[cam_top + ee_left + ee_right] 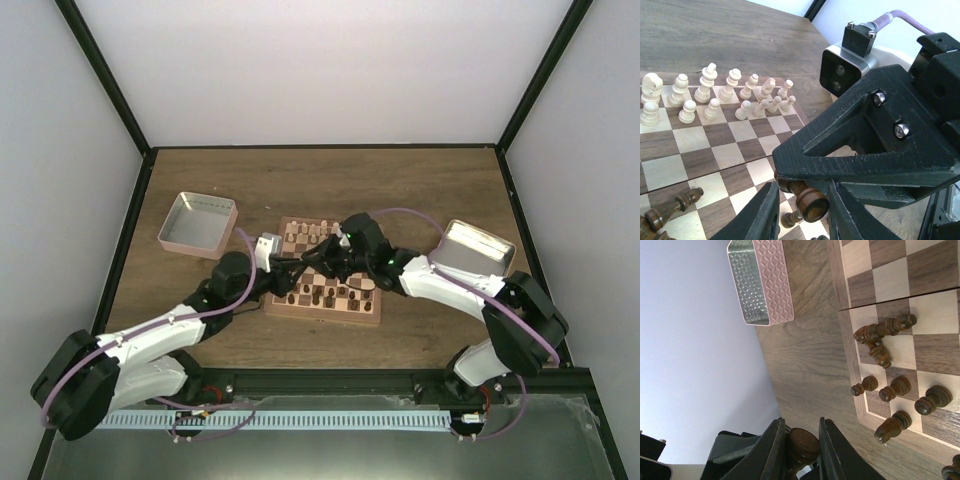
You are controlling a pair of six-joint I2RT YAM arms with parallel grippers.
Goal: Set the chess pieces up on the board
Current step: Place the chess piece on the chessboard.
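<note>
Board (pixel 322 313): tan-and-brown checks, lying flat.
Pale pieces (pixel 705 89): upright, two rows along one edge.
Dark pieces (pixel 895 388): bunched at the opposite edge, several toppled.
Dark piece (pixel 802 445): held off the board.

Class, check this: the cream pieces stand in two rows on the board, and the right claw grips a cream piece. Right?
No. The right claw grips a dark brown piece, not a cream one; the right wrist view shows it. The cream pieces do stand in two rows on the board.
</note>
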